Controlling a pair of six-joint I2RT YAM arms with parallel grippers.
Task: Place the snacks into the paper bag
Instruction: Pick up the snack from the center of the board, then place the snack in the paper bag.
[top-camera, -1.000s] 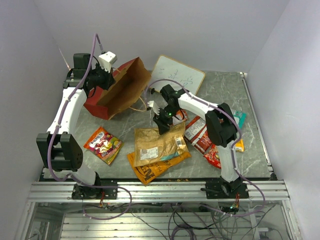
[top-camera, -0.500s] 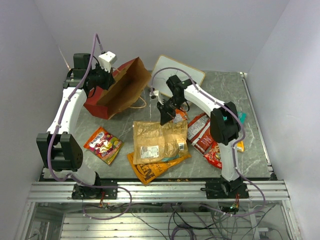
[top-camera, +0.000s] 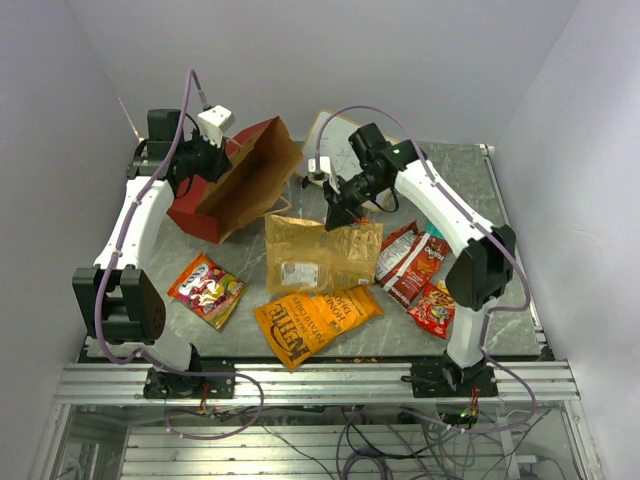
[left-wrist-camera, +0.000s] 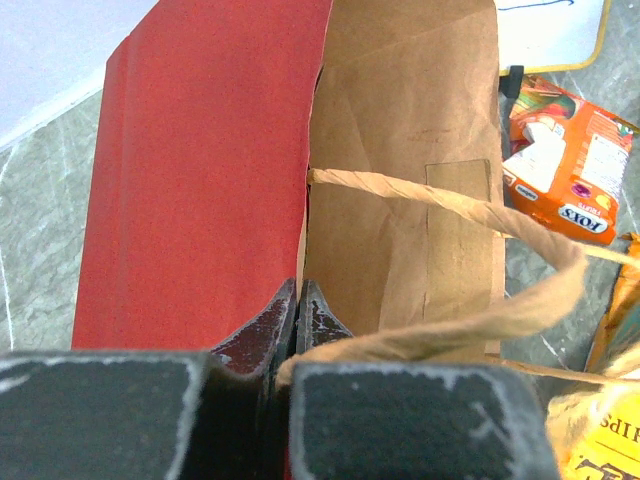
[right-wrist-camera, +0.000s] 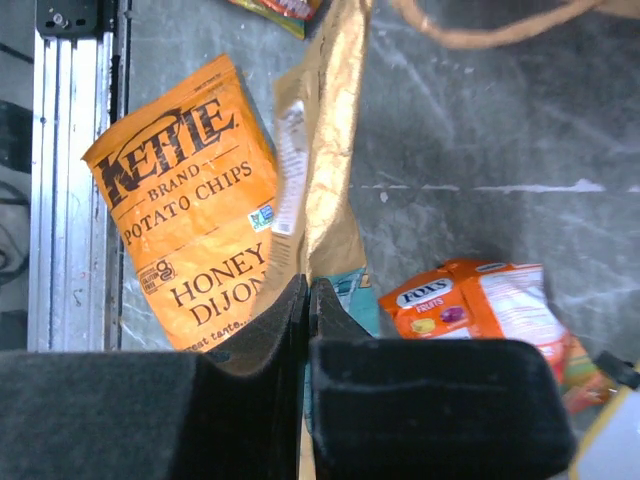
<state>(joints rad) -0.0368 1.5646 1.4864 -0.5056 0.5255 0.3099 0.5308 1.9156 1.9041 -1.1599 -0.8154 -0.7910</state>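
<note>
The paper bag (top-camera: 240, 180), red outside and brown inside, lies tilted at the back left with its mouth toward the middle. My left gripper (left-wrist-camera: 297, 292) is shut on the rim of its side wall (left-wrist-camera: 310, 120), beside a loop handle (left-wrist-camera: 455, 205). My right gripper (top-camera: 336, 214) is shut on the top edge of the tan chip bag (top-camera: 320, 256), which hangs below it, just right of the mouth. In the right wrist view this tan bag (right-wrist-camera: 335, 150) hangs edge-on from the fingers. The orange Kettle chip bag (top-camera: 314, 321) lies flat near the front.
A colourful packet (top-camera: 206, 290) lies at the front left. Red packets (top-camera: 407, 262) and a smaller red one (top-camera: 432, 308) lie to the right. An orange Fox's pack (right-wrist-camera: 480, 305) lies under my right wrist. The white board (top-camera: 330, 135) leans at the back, and the metal rail (top-camera: 320, 380) edges the front.
My right gripper closed on the tan chip bag and lifted it almost straight up, uncovering the orange Kettle bag. The left arm has held still.
</note>
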